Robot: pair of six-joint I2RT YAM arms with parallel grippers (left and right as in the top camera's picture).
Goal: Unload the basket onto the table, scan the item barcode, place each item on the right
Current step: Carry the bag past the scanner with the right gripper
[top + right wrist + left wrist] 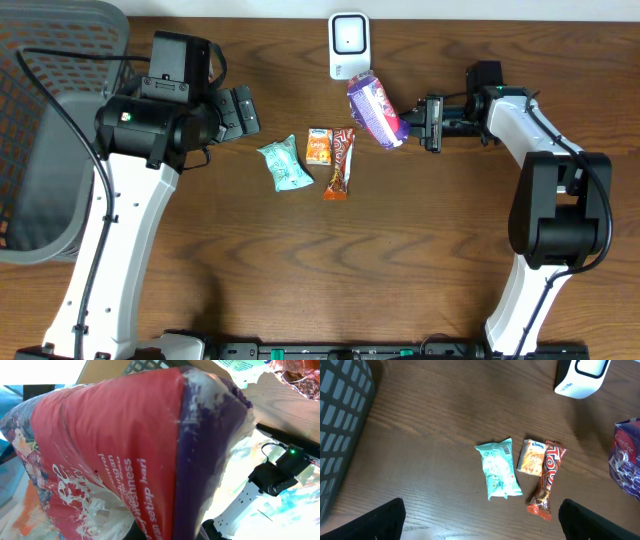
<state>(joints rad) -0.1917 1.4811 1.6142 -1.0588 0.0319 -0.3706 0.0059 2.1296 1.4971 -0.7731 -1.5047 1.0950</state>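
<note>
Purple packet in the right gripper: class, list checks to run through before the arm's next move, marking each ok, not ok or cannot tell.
1. Right gripper shut on purple packet: ok.
2. Packet close to the scanner: ok, right beside it.
3. Barcode facing the scanner: cannot tell; no barcode shows.
4. Left gripper out of the way: ok, open, off to the side.
5. Teal packet, orange packet and candy bar clear of the held packet: ok.
</note>
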